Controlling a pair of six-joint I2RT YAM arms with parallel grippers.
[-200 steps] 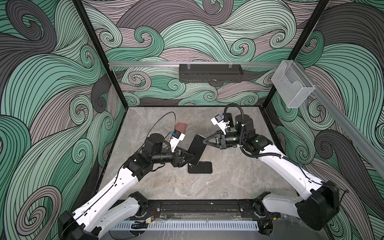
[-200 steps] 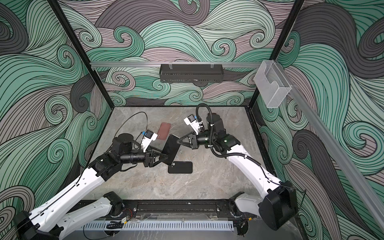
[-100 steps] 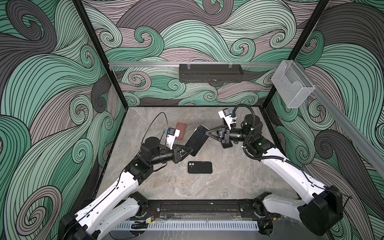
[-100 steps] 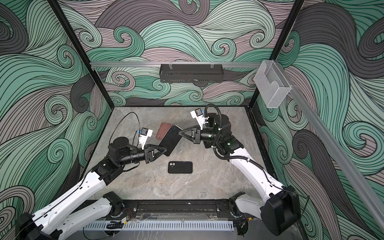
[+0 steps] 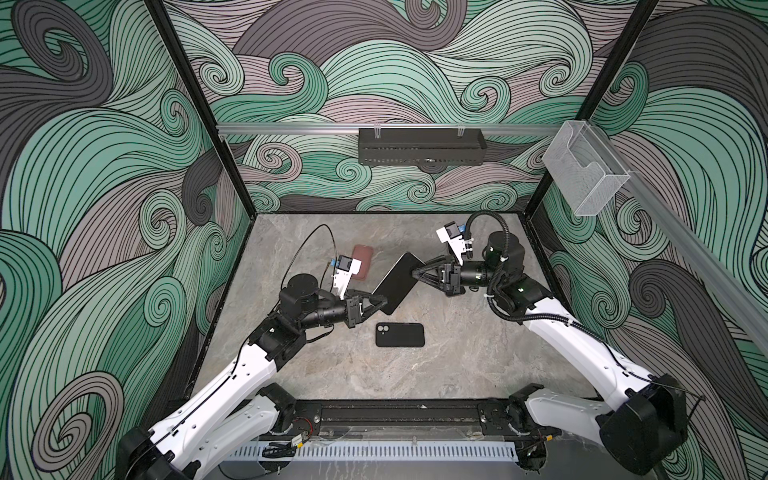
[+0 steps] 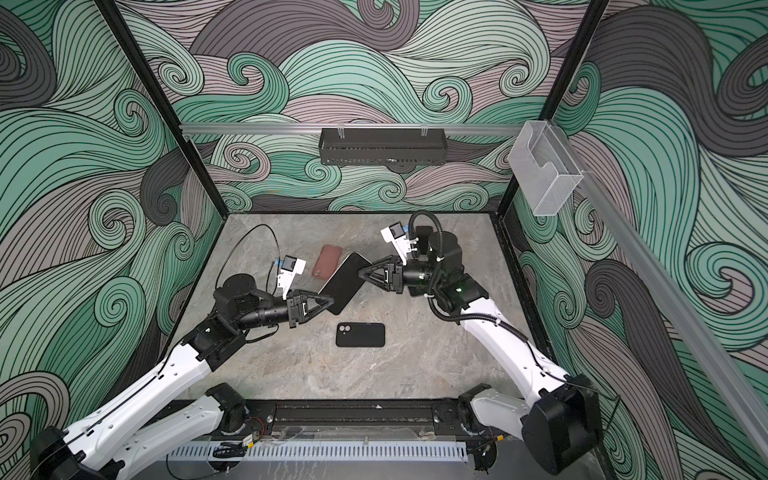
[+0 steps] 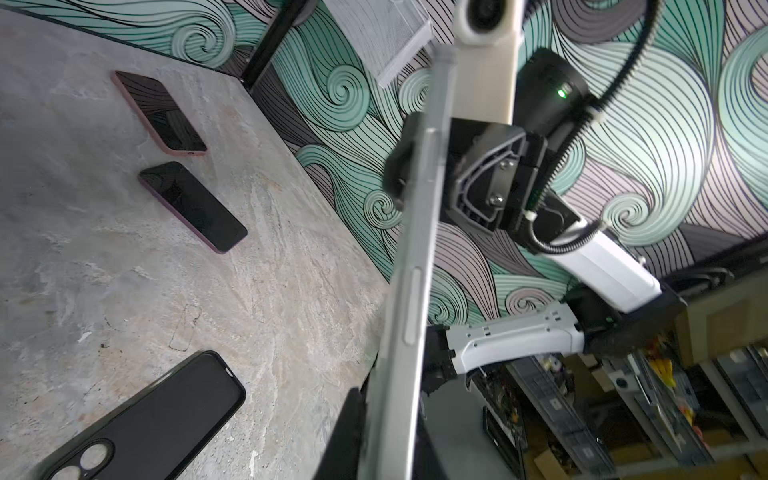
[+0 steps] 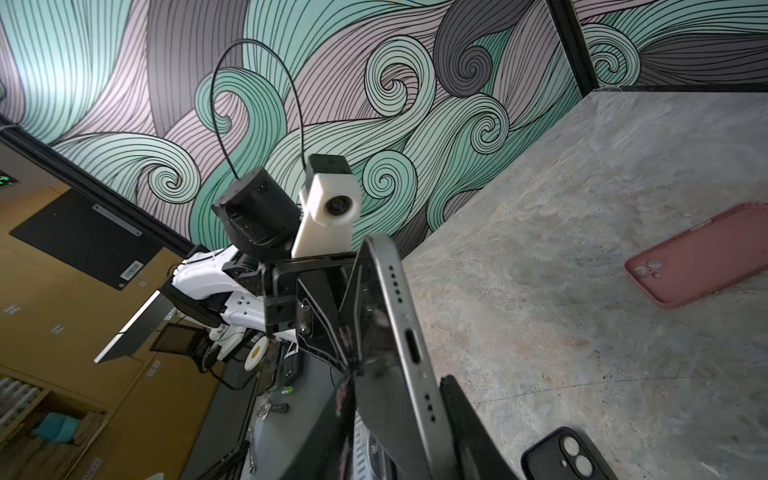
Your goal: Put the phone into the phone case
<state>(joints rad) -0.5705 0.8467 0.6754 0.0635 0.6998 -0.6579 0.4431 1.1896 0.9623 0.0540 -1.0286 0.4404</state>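
In a top view, the phone, a thin dark slab with a metal rim, is hanging tilted in the air between my grippers, near the matte black case lying flat on the stone-patterned table. My left gripper is clamping its lower end tight. My right gripper is straddling the upper end, and I cannot tell whether it is gripping.

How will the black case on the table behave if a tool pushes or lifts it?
The black case lies flat on the table, thin and low: likely slides rather than tips, and hard to get under. It looks like a thin shell with camera cut-outs, so probably light and somewhat bendy under a pinch.
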